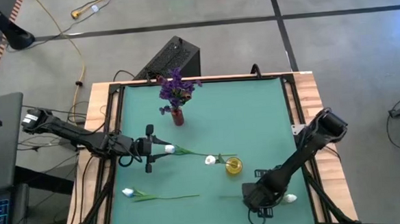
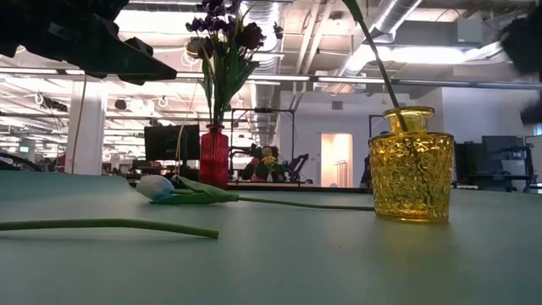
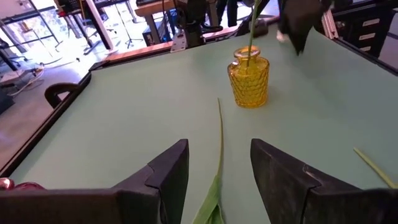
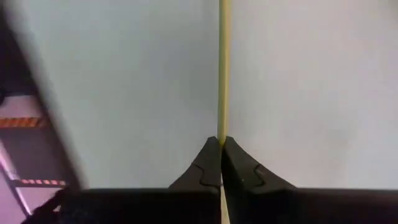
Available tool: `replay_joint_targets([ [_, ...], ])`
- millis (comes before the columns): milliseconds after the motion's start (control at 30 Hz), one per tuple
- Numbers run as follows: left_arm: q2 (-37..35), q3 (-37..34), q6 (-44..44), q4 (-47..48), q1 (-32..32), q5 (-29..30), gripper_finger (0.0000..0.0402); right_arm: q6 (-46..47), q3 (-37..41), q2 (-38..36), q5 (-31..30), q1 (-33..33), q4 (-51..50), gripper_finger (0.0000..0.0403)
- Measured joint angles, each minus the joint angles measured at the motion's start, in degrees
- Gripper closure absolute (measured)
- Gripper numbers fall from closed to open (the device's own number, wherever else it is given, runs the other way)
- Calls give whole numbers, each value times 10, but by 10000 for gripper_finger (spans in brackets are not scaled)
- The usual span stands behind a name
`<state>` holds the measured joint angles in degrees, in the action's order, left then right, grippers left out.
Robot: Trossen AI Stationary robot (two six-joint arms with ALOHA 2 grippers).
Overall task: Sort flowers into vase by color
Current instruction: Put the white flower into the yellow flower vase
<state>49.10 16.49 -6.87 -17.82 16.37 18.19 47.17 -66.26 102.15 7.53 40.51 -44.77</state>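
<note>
Pinches the white-bud flower by its stem with right gripper pressed together at the table's near right, stem crosswise, bud outward, yellow vase just beyond, left gripper spread, idle.

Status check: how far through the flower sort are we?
Done: purple flowers stand in the red vase; one white flower has its stem in the yellow vase. In hand: right tool is shut on a stem; left tool is open over another stem. Left: two white flowers lying on the table.
</note>
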Motion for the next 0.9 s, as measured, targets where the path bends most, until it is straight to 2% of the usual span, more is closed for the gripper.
replay_joint_targets([
  [100,0,0,0,0,0,0,239,-25,-16,-27,-35,0,-17,379],
  [333,0,0,0,0,0,0,239,-95,-49,-100,-195,1,-53,384],
  [433,0,0,0,0,0,0,239,-127,-55,-128,-210,-1,-61,383],
  [667,0,0,4,0,0,0,239,-234,-56,-180,-199,0,-67,382],
  [900,0,0,15,2,0,0,239,-403,-56,-185,-277,-4,-99,382],
])
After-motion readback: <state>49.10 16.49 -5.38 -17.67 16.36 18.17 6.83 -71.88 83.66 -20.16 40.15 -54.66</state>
